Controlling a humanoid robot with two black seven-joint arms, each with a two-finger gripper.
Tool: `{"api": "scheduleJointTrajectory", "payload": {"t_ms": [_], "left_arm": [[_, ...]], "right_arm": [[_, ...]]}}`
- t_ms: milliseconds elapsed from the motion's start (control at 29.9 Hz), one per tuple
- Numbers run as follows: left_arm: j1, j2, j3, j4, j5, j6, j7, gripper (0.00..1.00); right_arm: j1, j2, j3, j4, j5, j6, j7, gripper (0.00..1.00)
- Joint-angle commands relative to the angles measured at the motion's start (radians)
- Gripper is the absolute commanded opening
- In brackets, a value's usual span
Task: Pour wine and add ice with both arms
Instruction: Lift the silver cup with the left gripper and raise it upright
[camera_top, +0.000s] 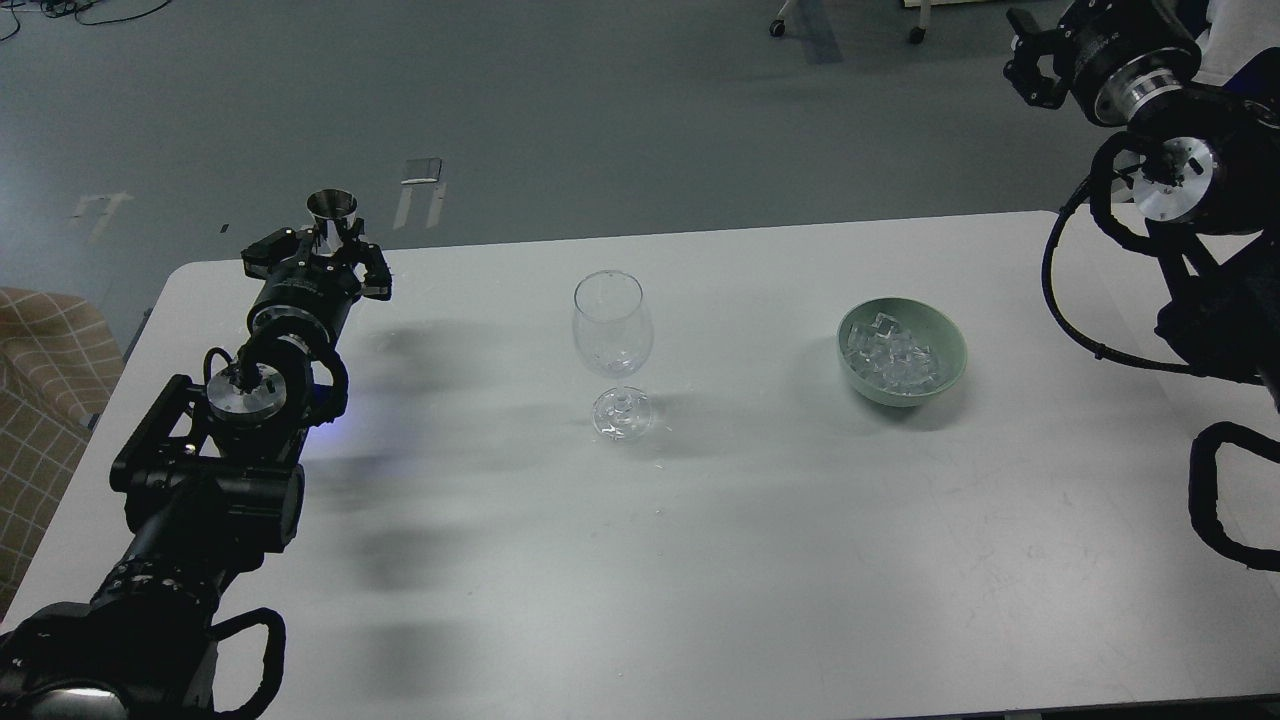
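An empty clear wine glass (613, 345) stands upright near the middle of the white table (700, 560). A pale green bowl (903, 351) holding several ice cubes sits to its right. My left gripper (322, 262) is at the table's far left, shut on a small metal measuring cup (332, 215) that it holds upright, lifted above the table. My right gripper (1035, 65) is raised at the top right beyond the table's far edge; its fingers look spread and hold nothing.
The table's far edge runs just behind the glass and bowl, with grey floor beyond. A tan checked seat (40, 390) stands off the table's left edge. My right arm's cables (1070, 300) hang over the table's right side.
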Motion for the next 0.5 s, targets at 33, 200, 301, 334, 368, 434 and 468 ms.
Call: {"api": "scheduleJointTrajectory", "payload": {"t_ms": [33,200,301,334,368,434,468], "left_arm": [[0.005,0.003,-0.001,-0.040,0.000,-0.001,0.000,0.31],[0.016,0.003,-0.021,-0.111,-0.002,-0.002,-0.003,0.26],[0.017,0.003,-0.020,-0.135,0.000,-0.004,-0.006,0.22],[0.017,0.003,-0.018,-0.137,0.000,-0.005,-0.006,0.22],[0.017,0.001,-0.015,-0.140,0.000,-0.010,-0.006,0.20],[0.019,0.003,-0.012,-0.155,0.001,-0.021,-0.007,0.18],[0.019,0.001,-0.011,-0.167,0.001,-0.030,-0.007,0.17]], "right_arm": [[0.000,-0.001,0.000,0.000,0.000,0.000,0.000,1.00],[-0.002,-0.004,0.000,0.000,0.000,0.000,0.000,1.00],[-0.002,-0.004,0.000,0.000,0.000,0.000,0.000,1.00],[-0.002,-0.004,0.000,0.000,0.000,0.000,0.000,1.00],[-0.002,-0.004,0.000,0.000,0.000,0.000,0.000,1.00],[-0.003,-0.004,0.000,0.000,0.000,0.000,0.000,1.00],[-0.005,-0.004,0.000,0.000,0.000,0.000,0.000,1.00]]}}
